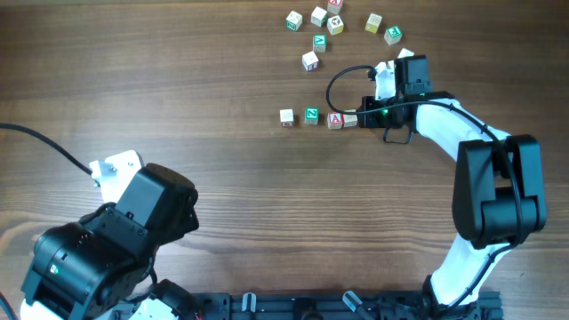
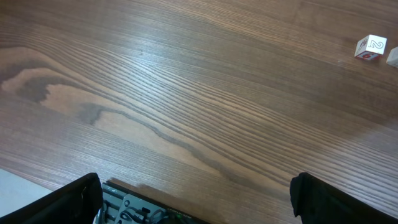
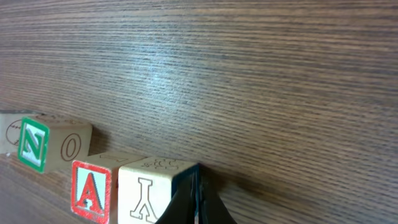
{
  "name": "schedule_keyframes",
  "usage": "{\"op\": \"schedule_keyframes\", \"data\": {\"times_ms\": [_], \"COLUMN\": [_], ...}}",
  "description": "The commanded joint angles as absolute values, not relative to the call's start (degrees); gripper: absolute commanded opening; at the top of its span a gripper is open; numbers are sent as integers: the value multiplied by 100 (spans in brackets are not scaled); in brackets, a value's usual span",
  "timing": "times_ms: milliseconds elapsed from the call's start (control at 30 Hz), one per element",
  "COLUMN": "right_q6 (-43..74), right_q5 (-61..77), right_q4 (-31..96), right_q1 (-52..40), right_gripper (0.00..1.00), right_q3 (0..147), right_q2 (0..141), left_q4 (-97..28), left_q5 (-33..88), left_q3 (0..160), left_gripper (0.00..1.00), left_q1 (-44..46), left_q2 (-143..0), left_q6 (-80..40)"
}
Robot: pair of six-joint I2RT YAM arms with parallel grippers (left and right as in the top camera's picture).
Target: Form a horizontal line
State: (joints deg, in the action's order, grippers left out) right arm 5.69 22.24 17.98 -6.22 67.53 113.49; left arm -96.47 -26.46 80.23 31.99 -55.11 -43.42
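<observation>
4 small pale wooden alphabet cubes lie in a line on the wood-grain counter (image 1: 178,107). They are a pale-faced cube (image 1: 286,116), a green-lettered cube (image 1: 311,115), a red "A" cube (image 1: 335,120) and a dark-lettered end cube (image 3: 149,196). The right gripper (image 3: 196,186) has its fingers pressed together, touching that end cube's side. The left gripper (image 2: 196,193) is well apart from the line, with its fingers spread wide. Loose alphabet cubes (image 1: 318,18) lie scattered beyond the line.

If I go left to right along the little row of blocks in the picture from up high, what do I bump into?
plain pale cube → green-letter cube → red "A" cube → one more pale cube → the robot's right arm
</observation>
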Motion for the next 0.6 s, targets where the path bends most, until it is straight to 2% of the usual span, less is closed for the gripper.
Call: {"op": "schedule_keyframes", "data": {"times_ms": [0,400,567], "right_q6": [451,620,1063], "right_q5": [2576,2515,1765], "right_q4": [1850,2130,2154], "right_q1": [-657,-657,-657], "right_gripper": [5,5,5], "right_q3": [6700,6700,6700], "right_q2": [11493,11493,11491], "left_q4": [-9649,-9649,-9649], "left_q5": [-2639,-2639,-2639], "left_q3": [8038,8038,8038], "left_gripper": [100,100,100], "left_q1": [3199,3199,3199], "left_q2": [-5487,-5487,-5487], "left_q6": [-4355,-4355,-4355]}}
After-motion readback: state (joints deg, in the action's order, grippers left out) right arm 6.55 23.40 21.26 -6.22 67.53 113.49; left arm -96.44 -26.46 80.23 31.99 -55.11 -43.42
